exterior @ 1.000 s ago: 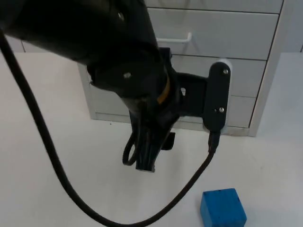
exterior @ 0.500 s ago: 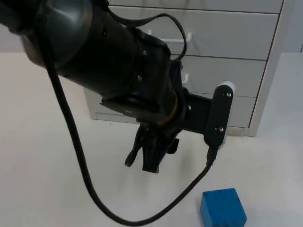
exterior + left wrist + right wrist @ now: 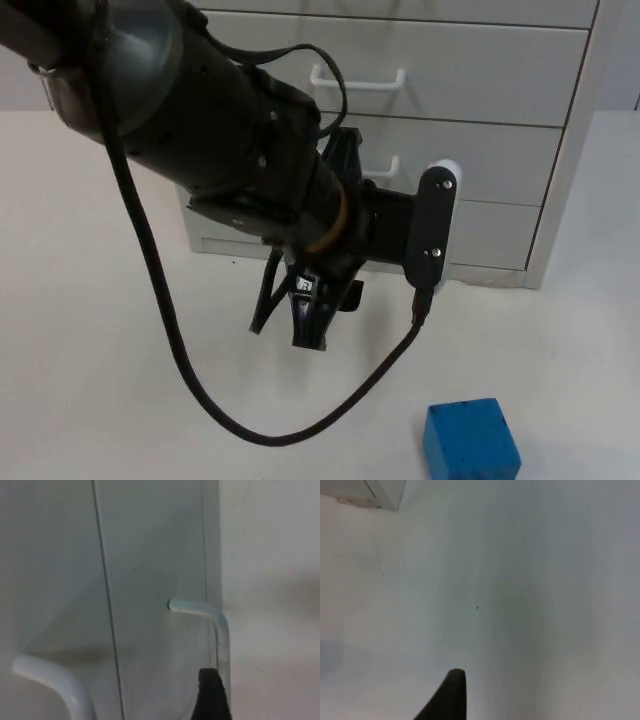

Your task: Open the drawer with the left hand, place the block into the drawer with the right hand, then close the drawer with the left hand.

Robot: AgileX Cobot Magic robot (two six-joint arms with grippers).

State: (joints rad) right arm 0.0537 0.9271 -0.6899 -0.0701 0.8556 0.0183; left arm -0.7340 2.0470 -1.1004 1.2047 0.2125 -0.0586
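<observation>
My left gripper (image 3: 290, 322), fingers apart, hangs over the white table (image 3: 100, 380) just short of the drawer unit (image 3: 470, 120), all drawers closed: step 1, opening, calls for reaching a handle (image 3: 205, 614). I count 1 blue block (image 3: 471, 440) nearest, 2 handles beyond. My right gripper (image 3: 451, 692) waits; I cannot tell its fingers.

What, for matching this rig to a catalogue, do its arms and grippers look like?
The left arm is a glossy black rounded tube with an orange ring at the wrist. The left gripper, over the table before the drawers, is black and tapered, with a small white label. The right gripper, over the table, is black too.
</observation>
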